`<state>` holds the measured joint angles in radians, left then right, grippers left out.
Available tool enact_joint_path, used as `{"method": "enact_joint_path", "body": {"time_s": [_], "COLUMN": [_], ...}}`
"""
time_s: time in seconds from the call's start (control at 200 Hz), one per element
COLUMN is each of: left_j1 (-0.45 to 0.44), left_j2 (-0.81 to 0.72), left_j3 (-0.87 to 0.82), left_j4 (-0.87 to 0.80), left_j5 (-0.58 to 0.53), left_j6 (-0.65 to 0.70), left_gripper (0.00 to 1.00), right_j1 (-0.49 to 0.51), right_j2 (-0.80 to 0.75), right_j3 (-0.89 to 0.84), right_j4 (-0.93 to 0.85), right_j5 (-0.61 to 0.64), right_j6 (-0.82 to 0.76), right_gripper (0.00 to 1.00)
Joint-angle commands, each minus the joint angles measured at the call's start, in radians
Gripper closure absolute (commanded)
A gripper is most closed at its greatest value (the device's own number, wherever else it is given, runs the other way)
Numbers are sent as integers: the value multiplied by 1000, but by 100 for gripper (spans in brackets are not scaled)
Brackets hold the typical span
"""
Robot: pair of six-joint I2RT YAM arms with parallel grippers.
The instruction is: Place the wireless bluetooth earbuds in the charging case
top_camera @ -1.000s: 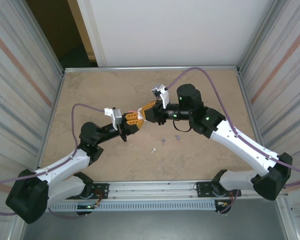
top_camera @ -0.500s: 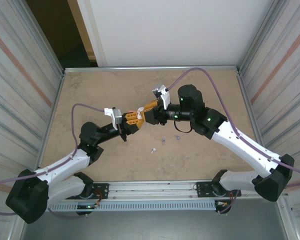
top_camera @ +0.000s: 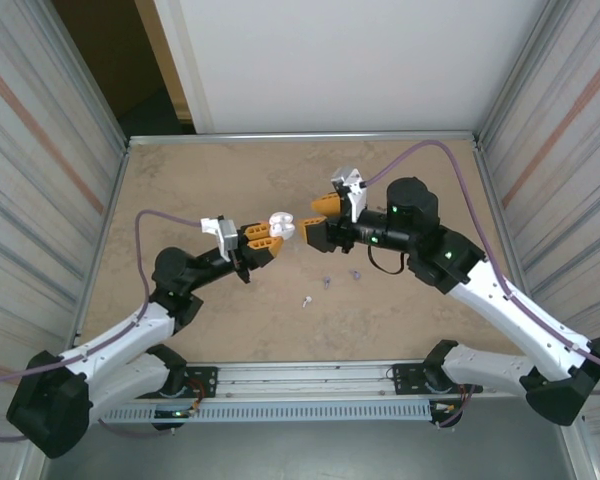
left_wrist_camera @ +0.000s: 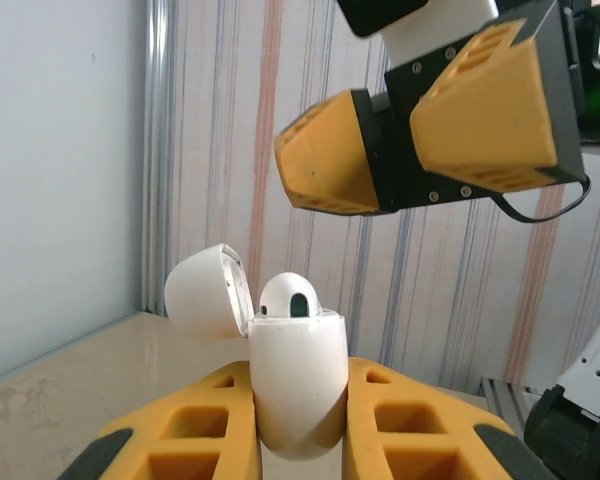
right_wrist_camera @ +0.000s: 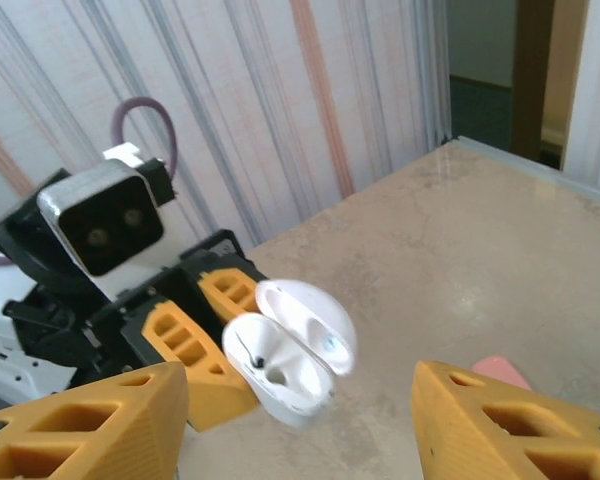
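Observation:
My left gripper [top_camera: 267, 240] is shut on a white charging case [top_camera: 281, 228], held above the table with its lid open. In the left wrist view the case [left_wrist_camera: 298, 385] sits between the yellow fingers, lid [left_wrist_camera: 208, 293] tipped left, and a white earbud [left_wrist_camera: 289, 297] pokes out of its top. My right gripper [top_camera: 314, 220] hangs open just right of the case, apart from it, with nothing in it. From the right wrist the open case [right_wrist_camera: 277, 375] shows between the spread fingers [right_wrist_camera: 100, 425]. Three tiny earbuds [top_camera: 307, 300], [top_camera: 326, 282], [top_camera: 356, 273] lie on the table.
A pink rounded thing [right_wrist_camera: 500, 369] lies on the table by the right finger in the right wrist view. The tan table [top_camera: 210, 180] has a raised metal edge, striped walls on both sides and a white panel behind.
My right gripper has opened and drawn back to the right, away from the case. The left gripper keeps hold of the case and has shifted slightly.

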<state>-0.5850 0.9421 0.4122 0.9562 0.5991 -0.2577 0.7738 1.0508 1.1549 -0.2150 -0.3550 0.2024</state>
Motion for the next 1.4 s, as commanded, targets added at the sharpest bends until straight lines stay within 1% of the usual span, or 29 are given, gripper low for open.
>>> {"method": "enact_joint_path", "body": {"time_s": [0.0, 0.301, 0.441, 0.556, 0.732, 1.012, 1.072, 1.188, 1.398], "left_j1": [-9, -9, -8, -8, -8, -8, -9, -8, -8], "left_j2": [-45, -88, -88, -91, -87, -95, -99, -107, -123], "left_j3": [20, 19, 20, 22, 25, 27, 27, 26, 21], "left_j4": [-25, -73, -73, -75, -76, -80, -87, -98, -108], "left_j5": [-32, -58, -60, -61, -59, -58, -59, -62, -64], "left_j6": [46, 71, 74, 75, 72, 71, 74, 79, 84], "left_gripper": [100, 100, 100, 100, 100, 100, 100, 100, 100], "right_j1": [-15, -66, -86, -109, -137, -163, -165, -171, -171], "right_j2": [-54, -168, -226, -276, -349, -447, -462, -475, -429], "right_j3": [-40, -138, -198, -246, -323, -446, -469, -502, -499], "right_j4": [32, 76, 106, 125, 156, 153, 136, 93, -56], "right_j5": [36, 63, 116, 145, 174, 302, 325, 320, 353], "right_j6": [-13, 21, 48, 73, 101, 215, 249, 282, 339], "right_gripper": [38, 27, 14, 0, 1, 1, 1, 1, 1]}}
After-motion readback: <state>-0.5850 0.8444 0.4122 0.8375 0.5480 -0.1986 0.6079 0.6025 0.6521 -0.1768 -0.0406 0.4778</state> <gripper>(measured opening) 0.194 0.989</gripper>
